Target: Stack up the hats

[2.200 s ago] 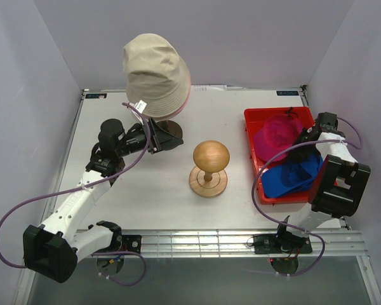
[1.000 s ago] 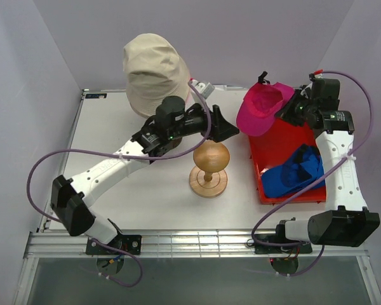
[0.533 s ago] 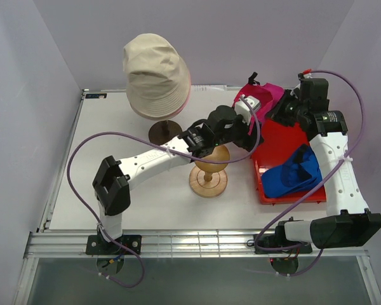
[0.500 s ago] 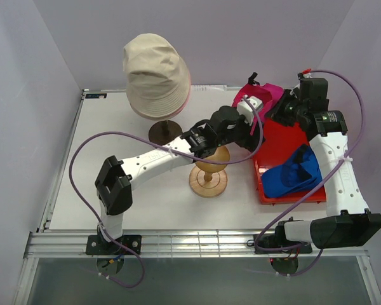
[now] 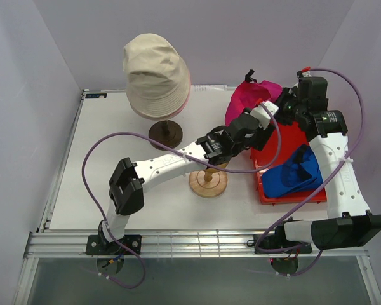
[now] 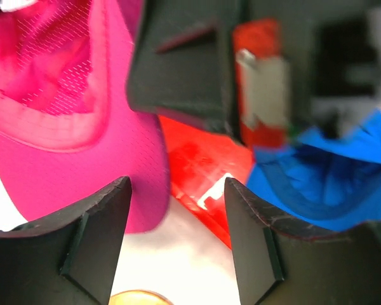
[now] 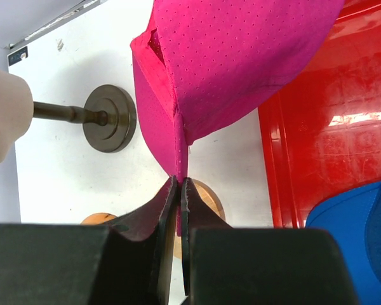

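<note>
Top external: we saw beige bucket hat stacked, right end effector clamping magenta cap, left end effector apart beside it, blue cap below.

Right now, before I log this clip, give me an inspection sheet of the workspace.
Surface: white table, no spills seen.
Job's things: beige bucket hat on dark stand; magenta cap held aloft; blue cap in red tray.
Clutter: wooden stand mid-table, under the left arm.
Grippers: left gripper open beside magenta cap; right gripper shut on it.
Cables: purple cables loop from both arms, none seen snagged.
Surroundings: pale walls, nothing else seen.
</note>
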`<state>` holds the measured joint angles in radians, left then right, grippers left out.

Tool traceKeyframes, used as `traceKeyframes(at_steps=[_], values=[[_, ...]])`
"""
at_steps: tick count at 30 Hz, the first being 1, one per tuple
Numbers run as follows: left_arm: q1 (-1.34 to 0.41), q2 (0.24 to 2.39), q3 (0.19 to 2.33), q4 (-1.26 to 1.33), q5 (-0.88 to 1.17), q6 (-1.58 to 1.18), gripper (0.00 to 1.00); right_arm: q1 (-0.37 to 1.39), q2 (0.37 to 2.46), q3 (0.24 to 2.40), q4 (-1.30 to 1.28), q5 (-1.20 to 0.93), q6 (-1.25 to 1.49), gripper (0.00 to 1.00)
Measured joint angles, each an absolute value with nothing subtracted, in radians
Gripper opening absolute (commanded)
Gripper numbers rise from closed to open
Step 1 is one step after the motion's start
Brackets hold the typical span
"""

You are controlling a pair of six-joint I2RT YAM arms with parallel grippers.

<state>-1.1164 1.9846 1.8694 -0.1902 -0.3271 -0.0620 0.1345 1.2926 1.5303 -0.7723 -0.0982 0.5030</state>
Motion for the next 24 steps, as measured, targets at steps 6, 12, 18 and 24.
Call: traceKeyframes(at_steps=[6, 12, 18, 24], values=[[-1.118, 1.992, 1.885, -0.199, -0.421, -0.029, 0.56, 0.146, 1.275, 1.530, -0.773, -0.105, 0.515, 0.08], [-1.123, 1.993, 1.893, -0.205, -0.463, -0.009, 0.27, 0.153, 1.264, 1.530, -0.775, -0.110, 0.521, 0.08], [-1.134, 1.993, 1.900, -0.213, -0.477, 0.007, 0.00, 0.169, 1.256, 1.530, -0.777, -0.097, 0.532, 0.08], [-1.134, 1.993, 1.930, -0.249, -0.452, -0.039, 0.00, 0.180, 1.238, 1.530, -0.770, -0.076, 0.536, 0.15]])
